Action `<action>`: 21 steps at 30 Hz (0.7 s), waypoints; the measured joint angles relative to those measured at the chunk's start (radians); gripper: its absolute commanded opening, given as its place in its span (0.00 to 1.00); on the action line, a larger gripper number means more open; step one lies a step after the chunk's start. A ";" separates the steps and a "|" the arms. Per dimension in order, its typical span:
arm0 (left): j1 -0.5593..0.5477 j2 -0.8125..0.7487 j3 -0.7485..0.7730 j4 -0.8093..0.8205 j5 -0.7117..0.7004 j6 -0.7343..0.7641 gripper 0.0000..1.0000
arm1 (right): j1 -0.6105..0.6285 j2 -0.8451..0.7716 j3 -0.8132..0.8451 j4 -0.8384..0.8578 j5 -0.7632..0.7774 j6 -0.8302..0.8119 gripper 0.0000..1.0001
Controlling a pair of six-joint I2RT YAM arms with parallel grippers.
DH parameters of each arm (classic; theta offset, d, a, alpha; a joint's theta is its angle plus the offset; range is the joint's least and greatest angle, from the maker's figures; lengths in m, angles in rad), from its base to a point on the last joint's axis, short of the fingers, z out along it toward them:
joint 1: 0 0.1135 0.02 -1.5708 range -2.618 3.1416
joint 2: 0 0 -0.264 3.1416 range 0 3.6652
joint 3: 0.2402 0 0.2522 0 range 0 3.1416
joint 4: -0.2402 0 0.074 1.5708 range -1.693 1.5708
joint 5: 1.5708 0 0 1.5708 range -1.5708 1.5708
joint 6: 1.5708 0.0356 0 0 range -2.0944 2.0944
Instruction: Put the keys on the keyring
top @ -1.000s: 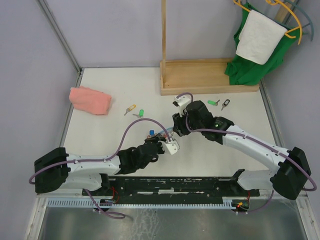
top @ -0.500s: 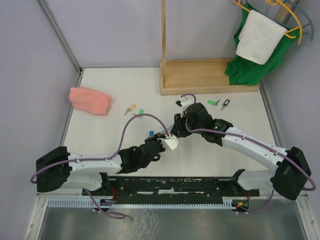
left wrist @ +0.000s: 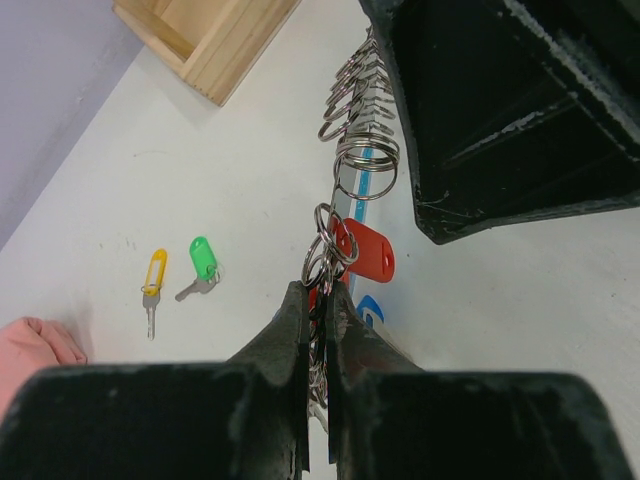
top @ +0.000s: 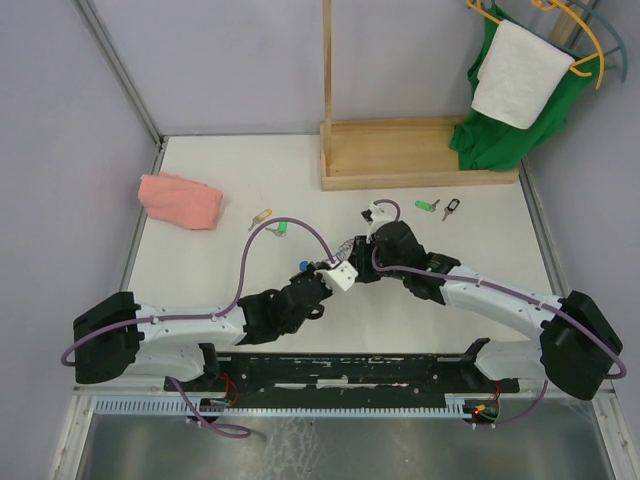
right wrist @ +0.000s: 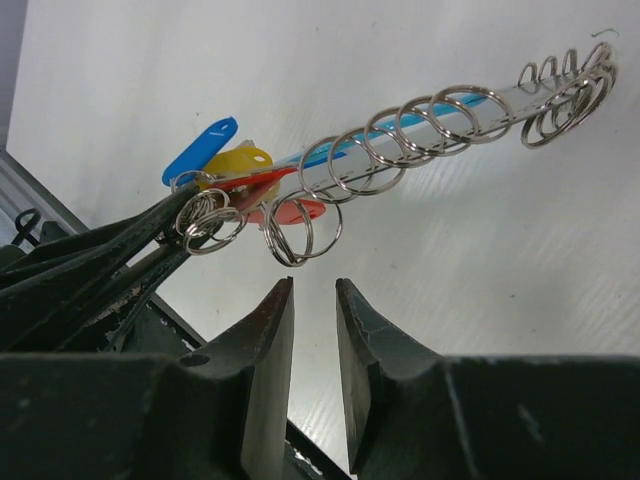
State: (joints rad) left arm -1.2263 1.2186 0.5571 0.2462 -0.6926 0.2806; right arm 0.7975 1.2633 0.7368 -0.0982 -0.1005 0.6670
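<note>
top view: left gripper (top: 328, 272) and right gripper (top: 357, 262) meet mid-table, the keyring (top: 344, 248) between them. a yellow key (top: 261, 216) and a green key (top: 283, 228) lie loose to the far left, near a pink cloth (top: 180, 200). a second green key (top: 427, 206) and a black key (top: 452, 208) lie far right.

left wrist: fingers (left wrist: 285, 330) pinched tight on the keyring (left wrist: 362, 150), red tag (left wrist: 368, 250) hanging just beyond them.

right wrist: fingers (right wrist: 268, 330) slightly apart, holding nothing, just under the keyring (right wrist: 400, 140). blue tag (right wrist: 200, 152) at its left end.
</note>
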 measured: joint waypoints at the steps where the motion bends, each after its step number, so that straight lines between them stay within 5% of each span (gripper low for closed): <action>1: 0.000 0.000 0.001 -0.003 -0.002 -0.005 0.03 | 0.000 0.000 -0.008 0.026 0.000 0.009 0.31; 21: 0.000 0.007 0.005 -0.014 -0.003 -0.064 0.03 | 0.000 -0.065 -0.113 0.305 0.078 0.052 0.31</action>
State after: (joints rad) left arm -1.2263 1.2259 0.5621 0.2317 -0.6956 0.2161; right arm 0.7979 1.1984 0.6239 0.2066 -0.0223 0.7193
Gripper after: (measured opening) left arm 0.065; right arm 0.334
